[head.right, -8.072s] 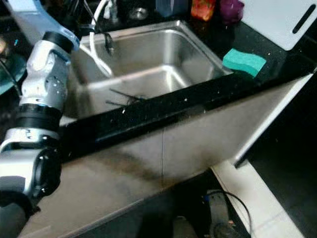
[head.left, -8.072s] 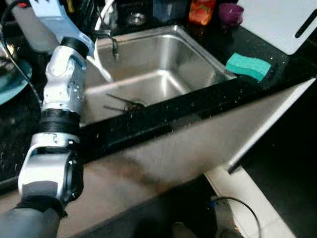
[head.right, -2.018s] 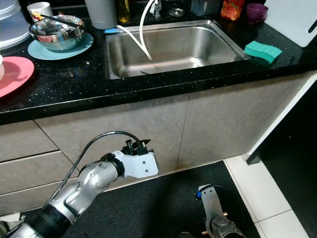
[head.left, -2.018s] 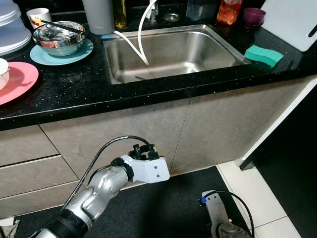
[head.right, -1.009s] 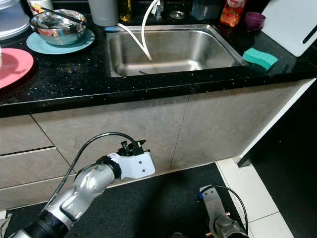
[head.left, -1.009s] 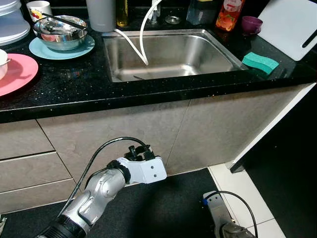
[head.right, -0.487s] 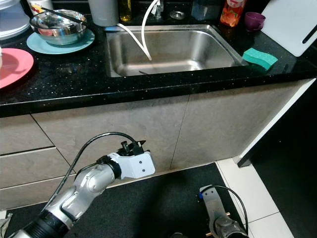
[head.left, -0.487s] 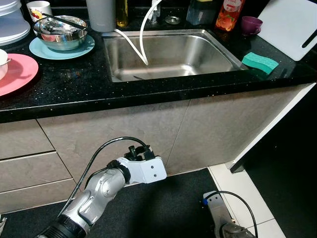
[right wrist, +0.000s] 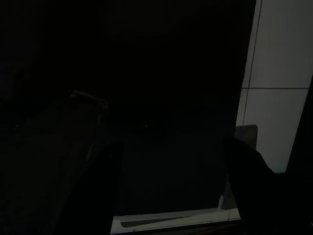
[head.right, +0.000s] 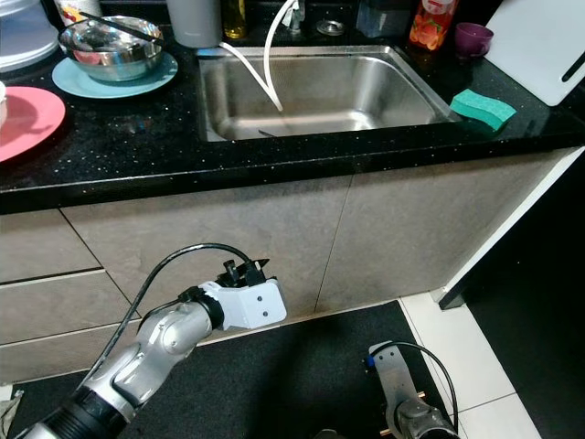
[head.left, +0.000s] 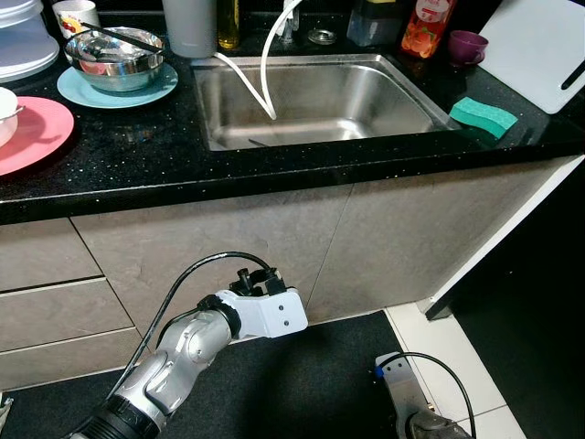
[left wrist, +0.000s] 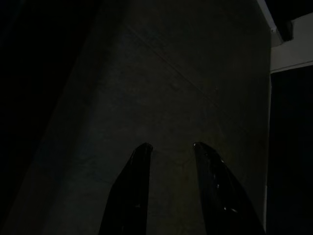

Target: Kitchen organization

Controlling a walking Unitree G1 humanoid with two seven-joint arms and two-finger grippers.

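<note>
Two arms sit low, below the counter: left gripper (left wrist: pixel 170 147) hangs in front of the grey matte cabinet doors (head.left: pixel 228 238), its two black fingers parted with a gap and gripping nothing; right gripper (right wrist: pixel 171 161) is down near the dark floor mat (head.left: pixel 311 384), fingers spread wide and empty in a very dark wrist view. Neither is at work on anything, so I judge the step as standing off between actions, with no item yet chosen. Next move likely calls for raising an arm above the counter edge and reaching to the dishes. Black speckled glossy countertop (head.left: pixel 137 155) comes next: pink round plate (head.left: pixel 37 133) at its left edge, and behind it toward the back left a shiny steel bowl (head.left: pixel 114 57) sitting on a light blue plate (head.left: pixel 119 89). Rectangular stainless sink (head.left: pixel 311 96) is set mid-counter with a white curved hose (head.left: pixel 265 64) dropping into it. Teal soft-looking sponge (head.left: pixel 483 115) lies at the front right edge, beside the sink. Along the back edge: grey cup (head.left: pixel 190 26), orange bottle (head.left: pixel 420 27), small purple cup (head.left: pixel 466 46), and a white flat cutting board (head.left: pixel 535 50) at the back right corner.
</note>
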